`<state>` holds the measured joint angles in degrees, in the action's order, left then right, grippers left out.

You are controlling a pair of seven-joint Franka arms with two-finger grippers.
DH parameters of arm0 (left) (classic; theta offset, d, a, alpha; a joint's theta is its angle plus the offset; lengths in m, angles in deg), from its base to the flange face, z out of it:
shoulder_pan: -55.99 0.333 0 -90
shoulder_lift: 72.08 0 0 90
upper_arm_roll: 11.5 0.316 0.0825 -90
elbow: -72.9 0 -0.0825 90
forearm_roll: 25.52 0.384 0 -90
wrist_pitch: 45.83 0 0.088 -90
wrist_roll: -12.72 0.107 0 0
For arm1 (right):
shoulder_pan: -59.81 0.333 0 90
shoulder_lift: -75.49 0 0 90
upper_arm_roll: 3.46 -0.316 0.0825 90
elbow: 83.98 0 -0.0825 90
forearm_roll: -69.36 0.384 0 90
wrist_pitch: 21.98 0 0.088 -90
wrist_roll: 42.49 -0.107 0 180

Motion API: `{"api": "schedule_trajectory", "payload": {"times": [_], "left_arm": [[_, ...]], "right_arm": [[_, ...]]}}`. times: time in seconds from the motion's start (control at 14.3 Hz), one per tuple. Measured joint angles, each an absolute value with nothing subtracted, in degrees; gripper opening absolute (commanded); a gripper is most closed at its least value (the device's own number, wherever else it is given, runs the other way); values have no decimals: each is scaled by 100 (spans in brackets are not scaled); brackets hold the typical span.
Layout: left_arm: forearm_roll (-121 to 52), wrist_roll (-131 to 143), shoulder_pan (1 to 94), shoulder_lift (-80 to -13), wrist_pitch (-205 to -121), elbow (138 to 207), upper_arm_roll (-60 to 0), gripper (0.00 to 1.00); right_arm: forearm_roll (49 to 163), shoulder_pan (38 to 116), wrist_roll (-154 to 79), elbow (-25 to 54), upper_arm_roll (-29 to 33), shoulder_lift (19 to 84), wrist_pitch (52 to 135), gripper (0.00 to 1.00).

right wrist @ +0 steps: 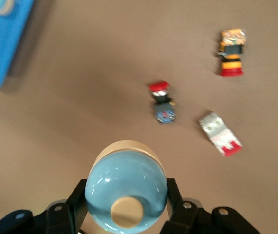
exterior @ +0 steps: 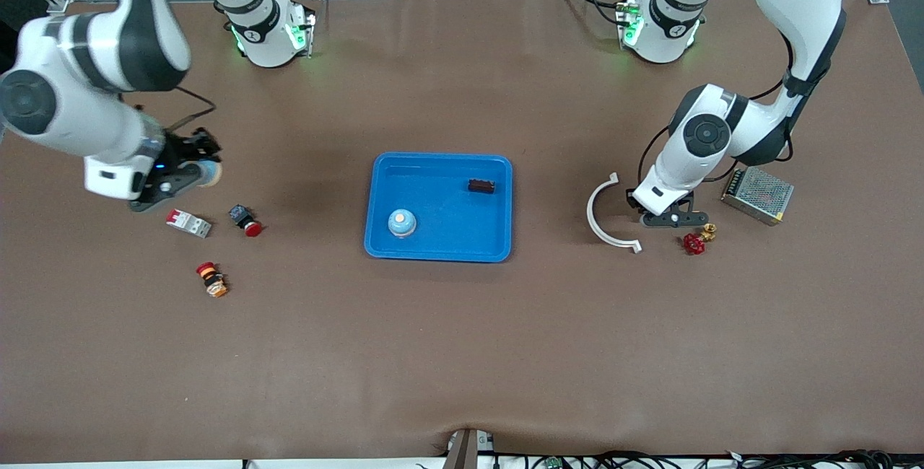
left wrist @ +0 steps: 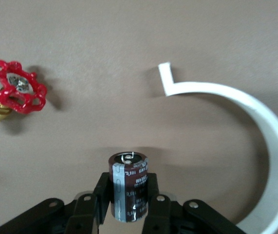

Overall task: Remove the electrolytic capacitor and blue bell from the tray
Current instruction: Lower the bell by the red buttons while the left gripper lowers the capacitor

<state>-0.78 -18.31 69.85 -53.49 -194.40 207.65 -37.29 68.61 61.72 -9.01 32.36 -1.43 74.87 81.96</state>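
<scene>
Mid-frame in the front view: blue tray (exterior: 375, 202), holding a desk bell (exterior: 402, 223) and a dark block (exterior: 481, 185), bare floor between them. Open tabletop flanking the tray and across the lower band. Crowding the right gripper (exterior: 195, 174), clamped on a blue bell (right wrist: 126, 187): circuit breaker (exterior: 188, 223), red push button (exterior: 246, 221), striped switch (exterior: 211, 279). Hemming the left gripper (exterior: 673, 219), clamped on a capacitor (left wrist: 129, 187): white curved bracket (exterior: 599, 227), red valve (exterior: 697, 240), mesh-cased power supply (exterior: 757, 195).

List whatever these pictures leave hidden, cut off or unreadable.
- Capacitor: the left hand covers its sides, and its print is too small to read.
- Bell: the right wrist view's edge cuts off part of it; the right hand hides its base.
- Dark block in the blue tray: too small in the front view to identify.
</scene>
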Motion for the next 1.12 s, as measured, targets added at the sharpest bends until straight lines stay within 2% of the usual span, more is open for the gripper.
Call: {"api": "schedule_trajectory", "payload": {"times": [0.21, 0.42, 1.12], "left_arm": [[-73, -1858, 7008, -5341, -19481, 20831, -3740, 0], [-73, -1983, 7008, -5238, -19482, 20840, -3749, 0], [-73, -2006, 7008, -5134, -19518, 20839, -3750, 0]], "right_arm": [[6857, 5449, 16, 3313, -140, 7448, 8348, 35], [6856, 5283, 134, 3587, -150, 7408, 8576, 35], [6707, 4776, 842, 5135, -158, 7355, 10679, 33]]}}
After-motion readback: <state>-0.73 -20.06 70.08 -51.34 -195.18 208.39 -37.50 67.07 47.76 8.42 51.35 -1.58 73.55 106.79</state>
